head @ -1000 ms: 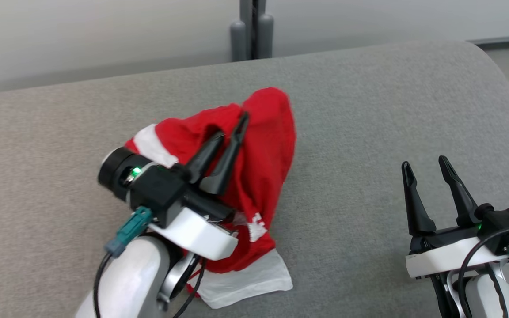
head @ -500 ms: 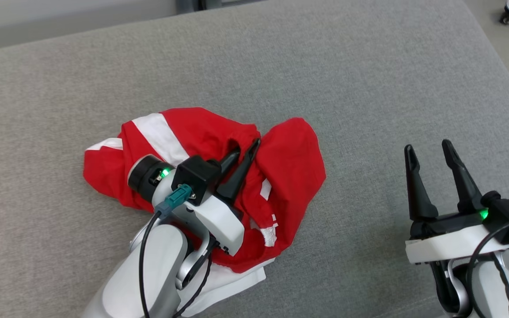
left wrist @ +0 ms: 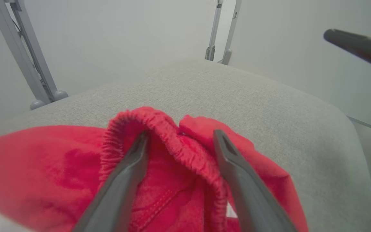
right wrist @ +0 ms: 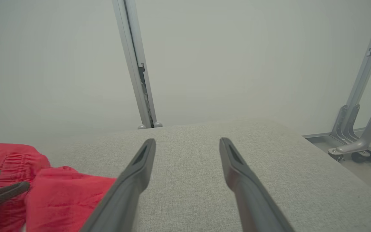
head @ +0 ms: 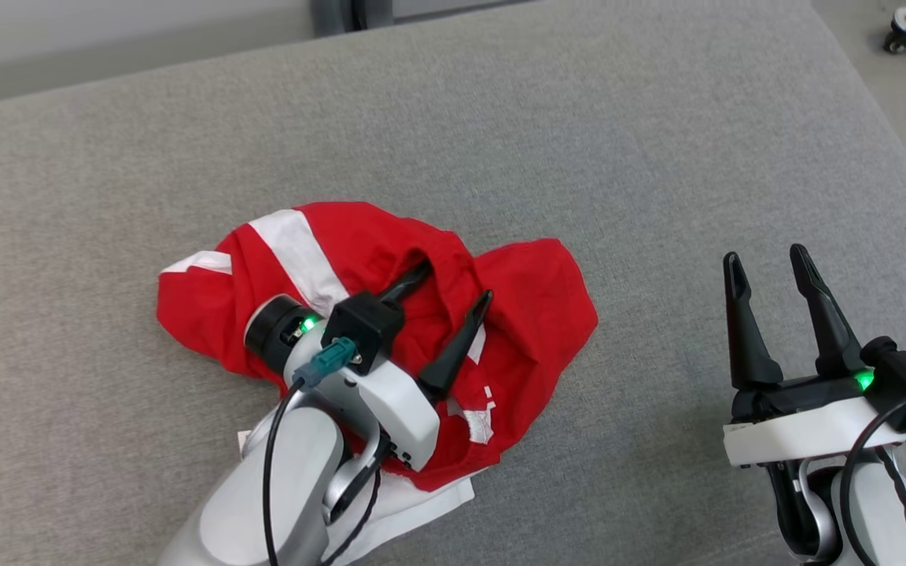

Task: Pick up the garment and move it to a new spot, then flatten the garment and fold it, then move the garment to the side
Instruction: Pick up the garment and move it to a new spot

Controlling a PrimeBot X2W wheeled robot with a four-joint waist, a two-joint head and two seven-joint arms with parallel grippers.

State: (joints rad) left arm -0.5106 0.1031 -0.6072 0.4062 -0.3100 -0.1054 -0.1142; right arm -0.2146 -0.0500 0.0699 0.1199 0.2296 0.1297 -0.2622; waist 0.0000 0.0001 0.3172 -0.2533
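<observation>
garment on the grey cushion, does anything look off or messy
Yes: the garment is a crumpled heap on the cushion, folded over itself, with a white panel poking out from beneath it at the near side. The open left gripper straddles a gathered red edge. No tear or spill is visible.

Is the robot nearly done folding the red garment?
Not nearly. The garment lies in a crumpled heap on the grey cushion, so the first move may be done. The left gripper is open over it, gripping nothing; the right gripper is open, apart. Flattening, folding and moving aside are left.
</observation>
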